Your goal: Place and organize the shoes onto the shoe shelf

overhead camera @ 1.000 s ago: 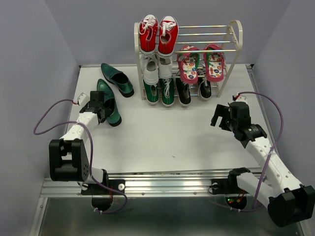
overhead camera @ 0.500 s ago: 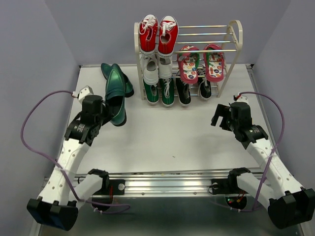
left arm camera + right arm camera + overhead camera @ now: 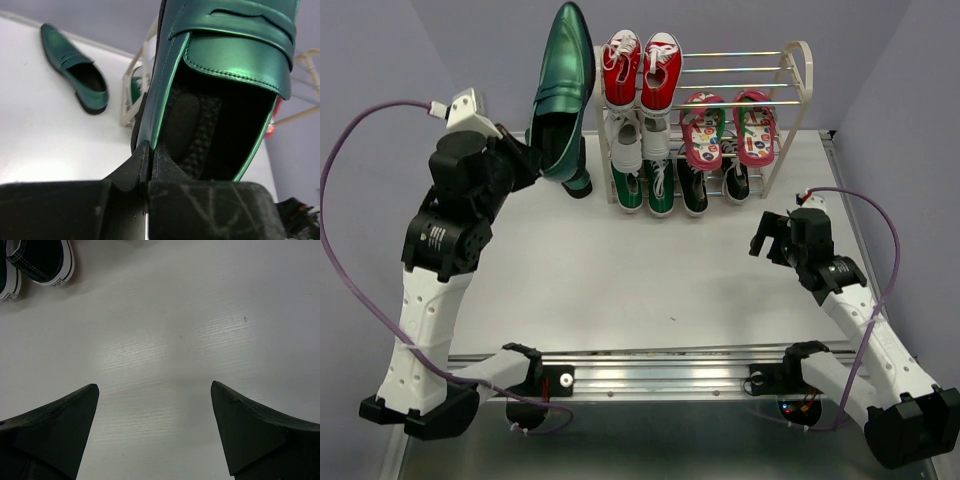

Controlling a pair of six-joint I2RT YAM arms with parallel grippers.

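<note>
My left gripper point(image 3: 532, 152) is shut on the side wall of a dark teal-green glossy loafer point(image 3: 563, 88) and holds it high, toe up, just left of the cream shoe shelf point(image 3: 801, 72). In the left wrist view the fingertips point(image 3: 149, 150) pinch the loafer's rim point(image 3: 226, 50). The second loafer point(image 3: 75, 70) lies on the table left of the shelf, mostly hidden in the top view. The flip-flops point(image 3: 728, 128) lie on the middle tier. The black sneakers point(image 3: 712, 184) stand at the bottom. My right gripper point(image 3: 766, 236) is open and empty over bare table point(image 3: 155, 405).
Red sneakers point(image 3: 640, 65) fill the left of the top tier, with white sneakers point(image 3: 640, 140) and green sneakers point(image 3: 645, 186) below them. The top tier's right half shows bare rods. Black sneaker heels point(image 3: 40, 262) show in the right wrist view's top left corner.
My left arm has lifted the loafer off the table and raised it high beside the shelf's left end. The right arm has not moved.
</note>
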